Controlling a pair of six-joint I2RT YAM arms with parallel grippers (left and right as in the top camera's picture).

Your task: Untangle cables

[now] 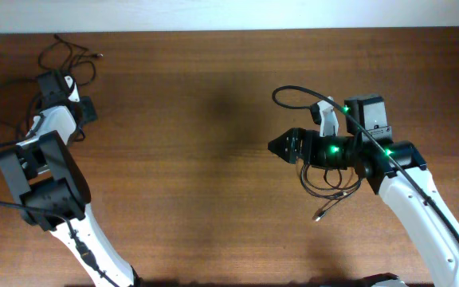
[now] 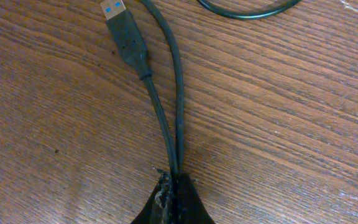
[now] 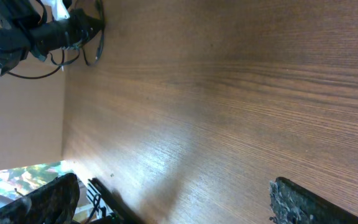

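A loose tangle of thin black cables (image 1: 72,54) lies at the table's far left corner. My left gripper (image 1: 52,82) is down among them. Seen from the left wrist, it (image 2: 175,182) is shut on two strands of one cable (image 2: 166,118) that run side by side away from the fingertips. One strand ends in a black USB plug (image 2: 127,32) with a blue insert, lying flat on the wood. Another cable (image 1: 330,188) with a small plug (image 1: 319,215) lies under my right arm. My right gripper (image 1: 280,146) (image 3: 173,190) points left, open, with only bare table between its fingers.
The brown wooden table (image 1: 205,159) ends at a pale wall along the back. A thicker black wire (image 1: 297,94) loops off my right arm. A further cable arc (image 2: 247,12) crosses the top of the left wrist view.
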